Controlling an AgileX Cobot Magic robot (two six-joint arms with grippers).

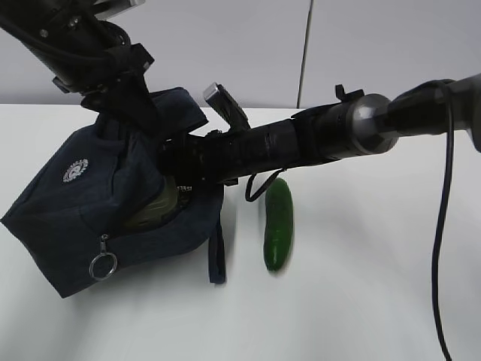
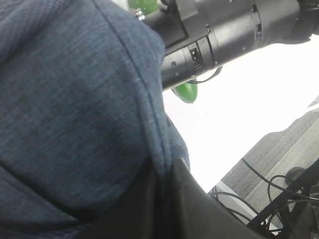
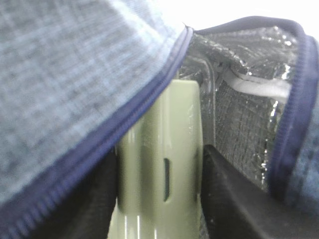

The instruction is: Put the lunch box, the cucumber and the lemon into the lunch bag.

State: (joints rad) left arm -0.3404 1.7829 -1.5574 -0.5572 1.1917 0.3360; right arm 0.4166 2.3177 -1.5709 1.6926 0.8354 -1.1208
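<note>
The navy lunch bag (image 1: pixel 75 218) lies tilted on the white table, its mouth facing right. My left gripper (image 1: pixel 124 105) is shut on a fold of the lunch bag's fabric (image 2: pixel 75 99) at the top edge and holds it up. My right gripper (image 1: pixel 176 188) reaches into the mouth, shut on the sage-green lunch box (image 3: pixel 159 164), which sits between its dark fingers (image 3: pixel 224 189) against the silver lining (image 3: pixel 239 114). A sliver of the lunch box (image 1: pixel 154 207) shows in the opening. The dark green cucumber (image 1: pixel 278 222) lies on the table right of the bag, below the right arm. The lemon is out of view.
A metal ring pull (image 1: pixel 102 265) hangs from the bag's zipper at the front. A loop handle (image 1: pixel 218 256) trails on the table (image 1: pixel 361 301) between bag and cucumber. The left wrist view shows the table's edge, with cables (image 2: pixel 279 189) below it.
</note>
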